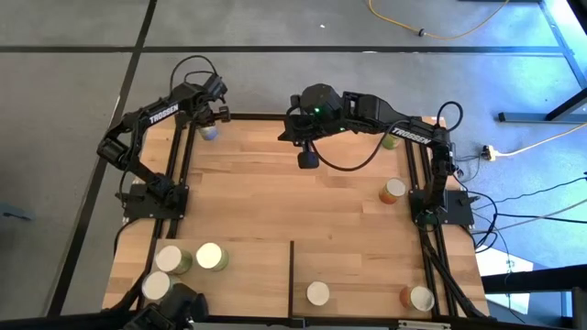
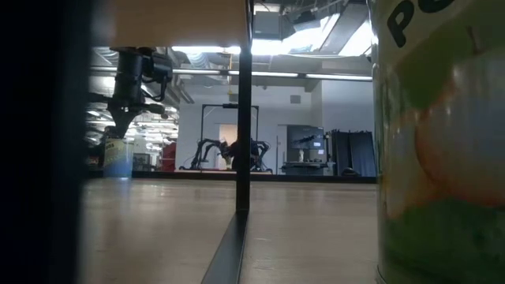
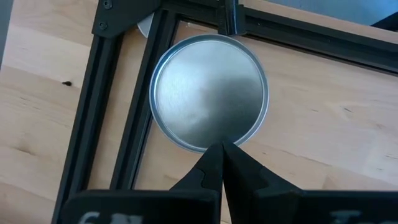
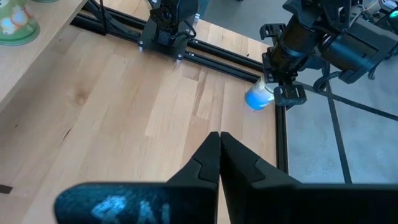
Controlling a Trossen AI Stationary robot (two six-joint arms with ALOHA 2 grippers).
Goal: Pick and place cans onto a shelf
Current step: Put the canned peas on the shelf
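Butcher-block counter [image 1: 303,202]: left tool [image 1: 209,121], fingers together, hovers over the far-left blue can [image 1: 209,132]; spread them and descend centred. Right tool [image 1: 307,158] waits, fingers together.

A blue-sided can [image 4: 258,98] with a silvery top [image 3: 209,92] is sitting under the black left gripper [image 4: 281,81], showing against the pale striped wooden tabletop [image 1: 303,197] and its black frame [image 3: 118,118].

Eight cans [image 1: 210,256], one shelf [image 1: 367,275], two arms [image 1: 147,124]
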